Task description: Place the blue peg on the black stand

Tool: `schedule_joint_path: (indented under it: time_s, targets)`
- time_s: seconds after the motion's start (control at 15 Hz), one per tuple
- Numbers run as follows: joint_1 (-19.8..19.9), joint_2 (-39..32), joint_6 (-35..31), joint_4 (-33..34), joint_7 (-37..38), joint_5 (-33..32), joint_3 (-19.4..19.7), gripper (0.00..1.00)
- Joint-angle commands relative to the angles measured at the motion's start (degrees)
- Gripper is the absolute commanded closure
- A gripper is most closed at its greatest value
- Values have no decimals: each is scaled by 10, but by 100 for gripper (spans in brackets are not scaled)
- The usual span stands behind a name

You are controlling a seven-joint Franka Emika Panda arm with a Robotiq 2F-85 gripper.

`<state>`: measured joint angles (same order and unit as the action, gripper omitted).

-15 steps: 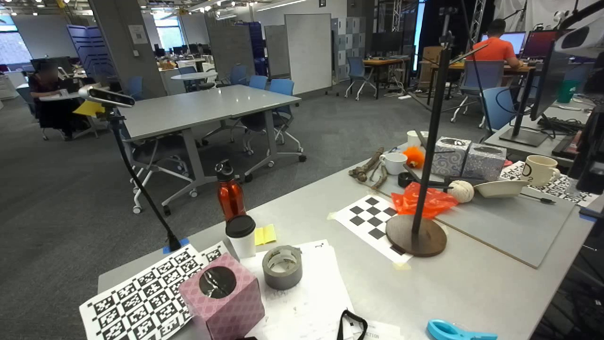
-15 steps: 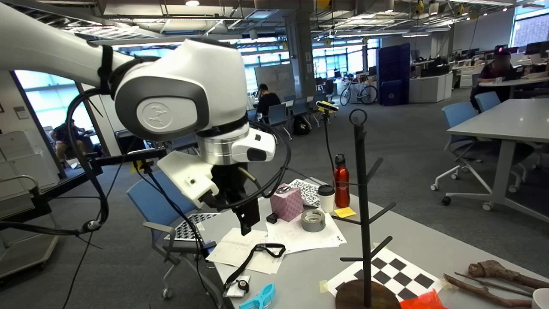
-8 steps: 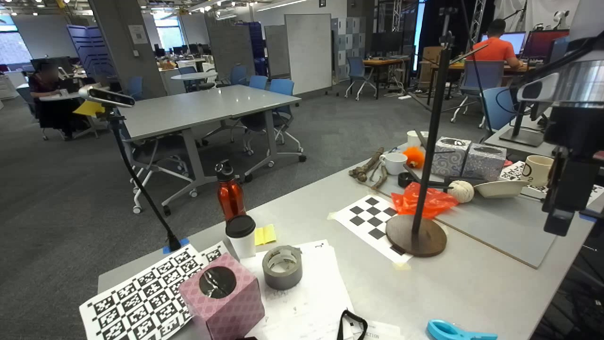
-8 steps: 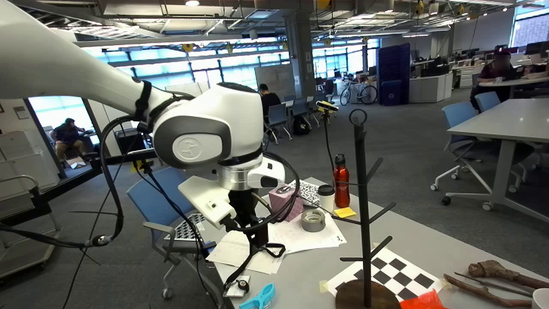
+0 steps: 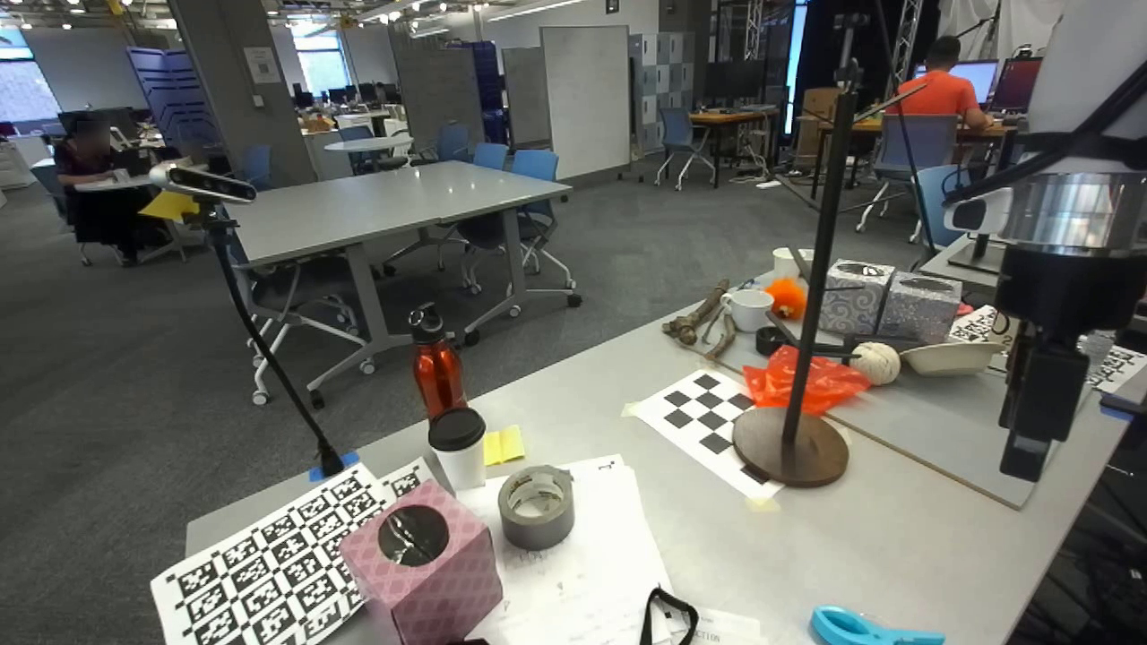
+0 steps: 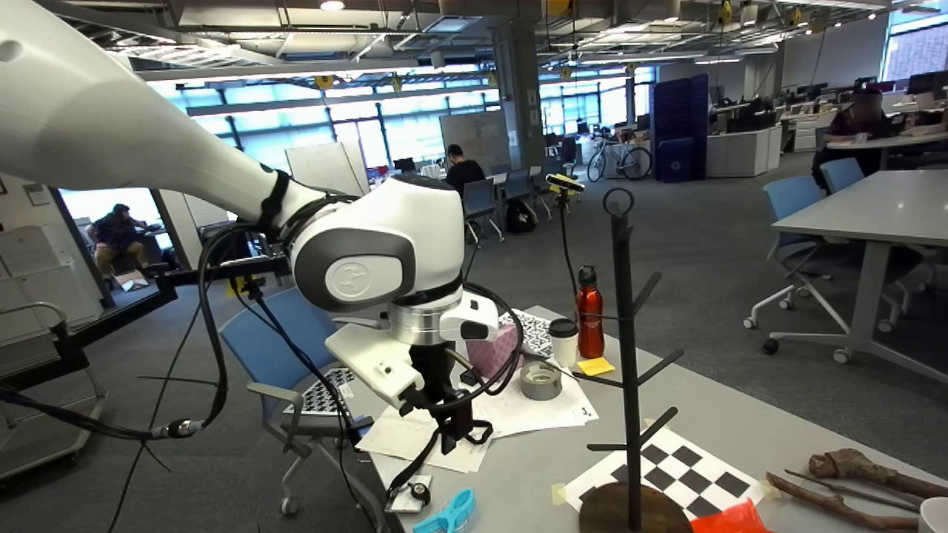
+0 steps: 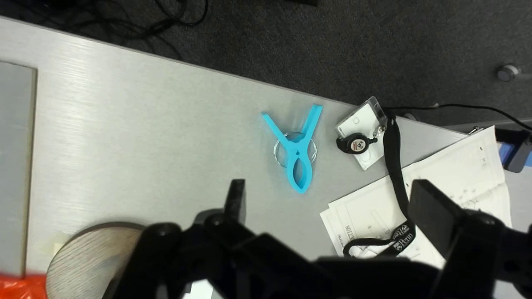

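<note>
The blue peg (image 7: 296,145) is a light-blue clamp-shaped piece with two spread legs. It lies flat on the table near the edge and also shows in both exterior views (image 5: 865,629) (image 6: 448,514). The black stand (image 6: 628,355) is a tall upright rod with side branches and a ring on top. Its round brown base (image 5: 762,457) shows partly at lower left in the wrist view (image 7: 95,261). My gripper (image 7: 330,197) is open and empty, fingers wide apart, above the table. In the wrist view the peg lies beyond the fingertips, between them sideways.
A black lanyard (image 7: 397,166) with a badge (image 7: 365,120) lies beside the peg, partly on papers (image 7: 365,216). Grey tape (image 5: 538,506), a pink tissue box (image 5: 421,573), a cup (image 6: 563,344) and a red bottle (image 6: 590,311) stand farther off. A red bag (image 5: 802,381) lies by the stand.
The gripper has come down toward the table and moved nearer the stand, leftward in an exterior view and rightward in an exterior view. The peg and stand have not moved.
</note>
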<state>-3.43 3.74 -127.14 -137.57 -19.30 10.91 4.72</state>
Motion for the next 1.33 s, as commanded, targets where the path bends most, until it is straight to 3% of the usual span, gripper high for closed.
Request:
schedule_joint_path:
  time_s: [0.0,0.4,1.27]
  targets:
    - [12,0,1,1,0,1,-12,0]
    - [9,-42,-15,10,-20,27,-16,0]
    - [20,-184,-59,64,-79,31,-76,0]
